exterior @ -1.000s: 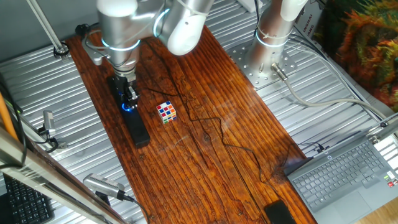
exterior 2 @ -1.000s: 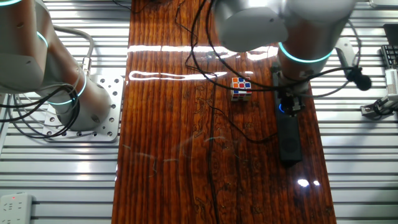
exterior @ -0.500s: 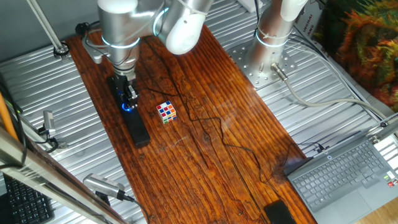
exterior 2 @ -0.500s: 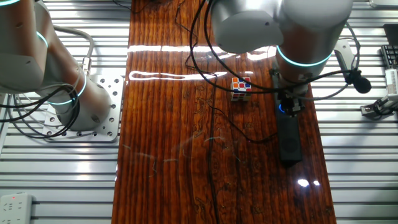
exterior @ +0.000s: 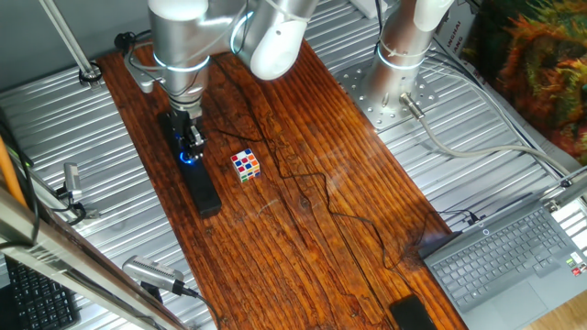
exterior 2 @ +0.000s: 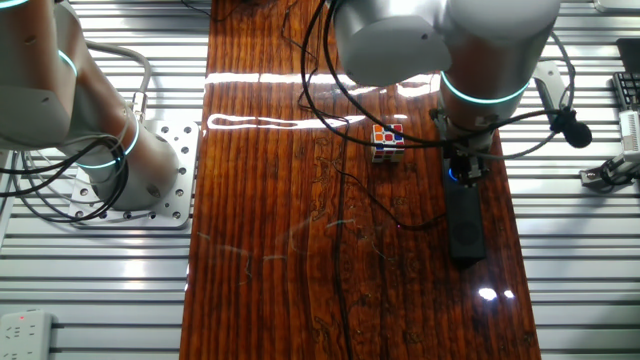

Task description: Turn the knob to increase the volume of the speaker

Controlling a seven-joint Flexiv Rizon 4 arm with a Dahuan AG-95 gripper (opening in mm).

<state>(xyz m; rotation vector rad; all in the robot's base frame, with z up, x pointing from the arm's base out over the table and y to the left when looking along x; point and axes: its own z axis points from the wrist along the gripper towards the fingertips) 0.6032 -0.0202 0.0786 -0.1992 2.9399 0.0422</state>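
Right now, from one fixed view, I see my gripper [exterior: 190, 147] pointing straight down onto the speaker [exterior: 196, 174], a long black bar lying on the wooden table [exterior: 303, 229]. Its fingers reach the knob [exterior: 188, 157], which shows as a blue glow directly beneath the fingertips, near the middle of the bar. Whether the fingers are actually clamped on the knob I cannot tell; they hide it. Just beside the gripper, toward the middle of the table, sits a colourful cube [exterior: 245, 165], apart from the speaker. Well away from the gripper, at the far corner, lies a laptop [exterior: 504, 261], with a small black device [exterior: 413, 314] near it. From the other fixed view, the gripper [exterior 2: 466, 170] again descends onto the speaker [exterior 2: 465, 215], and the blue light of the knob [exterior 2: 455, 173] peeks out beside the fingers. Part of the bar stretches away below the gripper. The cube [exterior 2: 388, 141] lies close by, to one side of the gripper, not touching the bar. A black cable [exterior 2: 350, 195] trails across the wood near the cube.
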